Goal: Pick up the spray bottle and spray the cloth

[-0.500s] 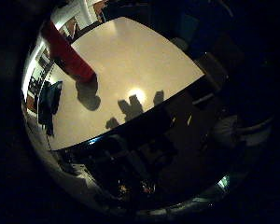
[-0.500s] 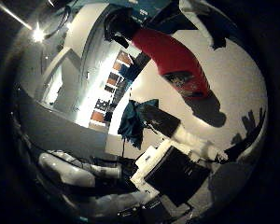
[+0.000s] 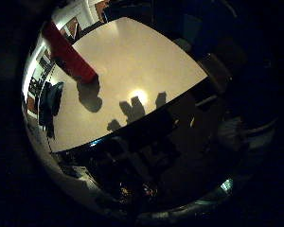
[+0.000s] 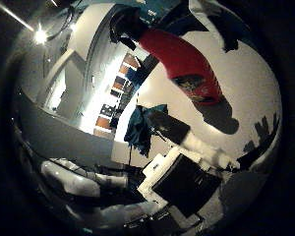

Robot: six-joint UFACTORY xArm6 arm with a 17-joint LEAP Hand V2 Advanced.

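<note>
A red spray bottle (image 4: 187, 66) with a black spray head stands on a pale worktop (image 3: 142, 61), its dark shadow falling on the surface beside its base. The bottle bears a printed label low on its body. A dark teal cloth (image 4: 140, 129) lies crumpled near the worktop's edge, a short way from the bottle and apart from it; nothing touches either of them.

The robot's hand (image 4: 187, 179) is off to the side of both, above the worktop. Its white and black parts show in the thumb-side view, one white finger (image 4: 206, 150) reaching out over the surface near the cloth. The hand holds nothing; whether its fingers are straight or curled cannot be told from what shows. Finger-shaped shadows sit on the worktop close to its near edge, next to a bright glare spot from an overhead lamp.

Beyond the far edge of the worktop the room is lit, with white walls and shelving in brown and orange tones. Below the near edge, the floor area is dark and cluttered, too dim to make out
</note>
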